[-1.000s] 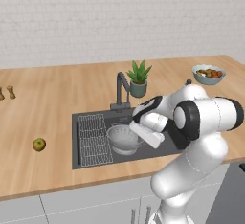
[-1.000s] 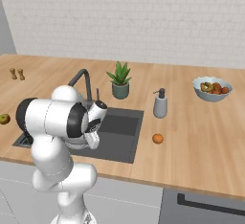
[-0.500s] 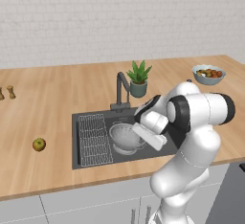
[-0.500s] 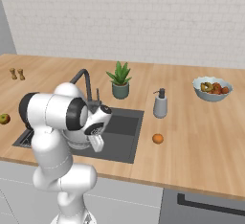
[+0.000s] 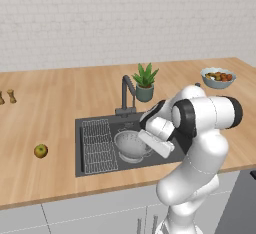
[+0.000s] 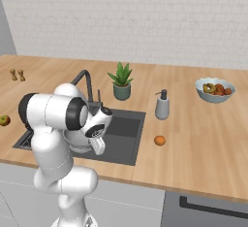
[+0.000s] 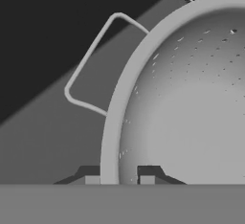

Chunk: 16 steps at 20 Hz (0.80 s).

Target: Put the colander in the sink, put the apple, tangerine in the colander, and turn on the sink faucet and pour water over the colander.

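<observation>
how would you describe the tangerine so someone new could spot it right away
Start at the dark sink set into the wooden counter, then look just past its right edge, in front of the grey soap bottle. The tangerine sits there alone on the bare wood. It is a plain orange ball, unlike the yellow-green apple far to the left or the mixed fruit heaped in the bowl.

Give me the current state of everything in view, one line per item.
Colander: upright in the sink, empty.
Sink: holds the colander beside the wire rack.
Claw: shut on the colander rim.
Apple: on the counter left of the sink.
Tangerine: on the counter right of the sink.
Sink faucet: no water visible.
</observation>
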Motion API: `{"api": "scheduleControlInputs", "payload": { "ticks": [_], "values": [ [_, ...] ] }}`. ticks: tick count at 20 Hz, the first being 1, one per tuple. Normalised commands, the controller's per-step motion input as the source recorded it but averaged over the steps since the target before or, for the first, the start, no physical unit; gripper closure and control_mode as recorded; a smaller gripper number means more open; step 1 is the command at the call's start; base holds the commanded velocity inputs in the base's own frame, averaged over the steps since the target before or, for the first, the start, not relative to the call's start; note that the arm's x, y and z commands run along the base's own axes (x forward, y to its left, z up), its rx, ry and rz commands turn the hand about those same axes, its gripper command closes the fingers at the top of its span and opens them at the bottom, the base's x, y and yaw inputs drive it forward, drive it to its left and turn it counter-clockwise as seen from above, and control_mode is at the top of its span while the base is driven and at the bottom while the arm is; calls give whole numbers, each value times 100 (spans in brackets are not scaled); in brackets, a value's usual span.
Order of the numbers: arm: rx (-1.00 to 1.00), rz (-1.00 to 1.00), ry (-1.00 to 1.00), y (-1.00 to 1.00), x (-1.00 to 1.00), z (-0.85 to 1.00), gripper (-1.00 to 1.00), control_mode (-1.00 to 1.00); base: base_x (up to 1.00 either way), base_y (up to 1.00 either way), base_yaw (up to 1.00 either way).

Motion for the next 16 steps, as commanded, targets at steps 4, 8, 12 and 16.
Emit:
{"api": "scheduleControlInputs", "payload": {
  "ticks": [4, 8, 12, 16],
  "values": [
    [-7, 0, 6, 3, 0, -13, 100, -100, 0, 0, 0],
    [-6, 0, 3, 0, 0, -21, 100, -100, 0, 0, 0],
    [-4, 0, 4, 1, 0, -21, 100, -100, 0, 0, 0],
    [-1, 0, 2, 2, 4, -18, 100, -100, 0, 0, 0]
  ]
}}
